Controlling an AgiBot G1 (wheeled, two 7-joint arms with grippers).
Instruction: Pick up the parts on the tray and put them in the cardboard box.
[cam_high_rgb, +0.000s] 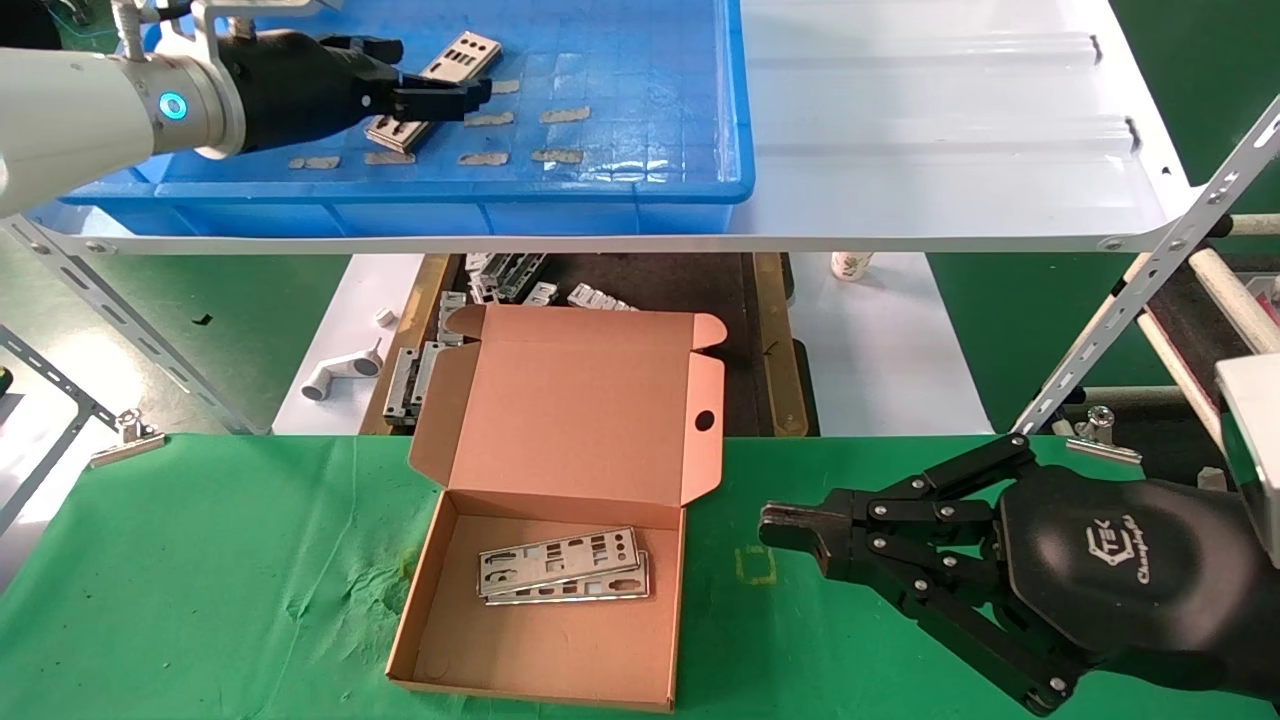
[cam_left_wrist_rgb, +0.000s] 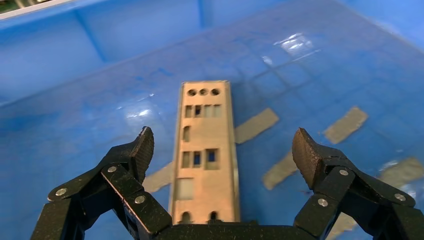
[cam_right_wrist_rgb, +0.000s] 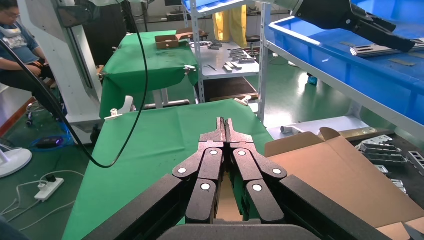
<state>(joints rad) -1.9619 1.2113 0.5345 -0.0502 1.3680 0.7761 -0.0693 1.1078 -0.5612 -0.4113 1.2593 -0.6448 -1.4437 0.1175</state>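
A silver punched plate (cam_high_rgb: 465, 55) lies on the floor of the blue tray (cam_high_rgb: 640, 190) on the shelf at the back left. My left gripper (cam_high_rgb: 470, 95) hovers over it, open and empty. In the left wrist view the plate (cam_left_wrist_rgb: 205, 150) lies lengthwise between the spread fingertips of my left gripper (cam_left_wrist_rgb: 224, 148). The open cardboard box (cam_high_rgb: 560, 400) sits on the green cloth with two plates (cam_high_rgb: 560, 565) stacked inside. My right gripper (cam_high_rgb: 790, 530) is shut and empty, low over the cloth to the right of the box; the right wrist view also shows it (cam_right_wrist_rgb: 226, 122).
Tan tape strips (cam_high_rgb: 560, 115) are stuck on the tray floor. A white ridged shelf panel (cam_high_rgb: 950, 130) extends to the right of the tray. Several loose metal parts (cam_high_rgb: 500, 280) lie below the shelf behind the box. A slanted metal strut (cam_high_rgb: 1130, 300) stands at the right.
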